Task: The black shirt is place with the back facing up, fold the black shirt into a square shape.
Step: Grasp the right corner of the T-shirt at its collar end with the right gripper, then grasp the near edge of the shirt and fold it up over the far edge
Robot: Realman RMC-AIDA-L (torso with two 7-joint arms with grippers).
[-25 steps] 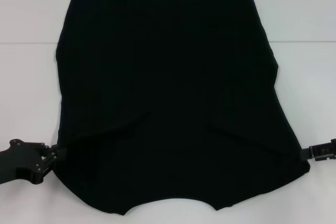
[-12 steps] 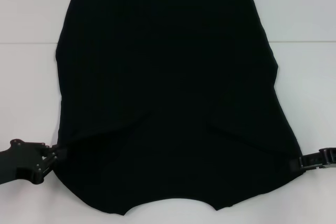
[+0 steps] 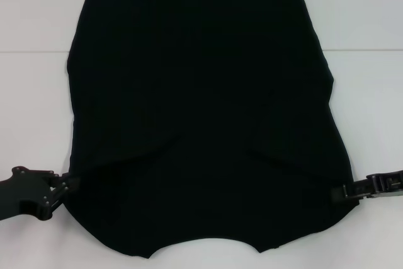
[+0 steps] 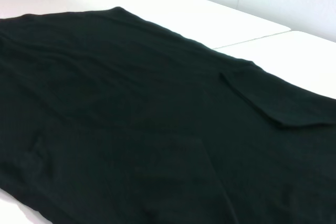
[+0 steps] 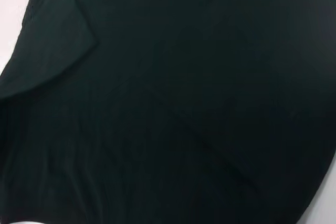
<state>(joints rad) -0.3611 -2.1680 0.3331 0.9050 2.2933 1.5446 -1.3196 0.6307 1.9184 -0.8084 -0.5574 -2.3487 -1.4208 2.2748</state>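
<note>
Left end effector low at the near left edge of the black shirt, tips touching the fabric at the shoulder corner; whether pinched on cloth or merely against it, cannot tell. Right end effector at the near right edge, tip pressed into the shirt's side where the cloth bulges slightly; grip likewise impossible to judge (tips merge with the dark fabric).

Black shirt spread flat across the white surface, filling most of the head view, curved neckline at the near edge, hem at the far end. Both sleeves folded inward over the body, leaving diagonal creases on the near left and near right. Folded sleeve flap plain in the left wrist view, lying on top of the body panel. Same kind of flap visible in the right wrist view, near the shirt's edge.

No brand, label or readable writing anywhere on the fabric. Seam line across the surface toward the far end, on both sides of the shirt.
</note>
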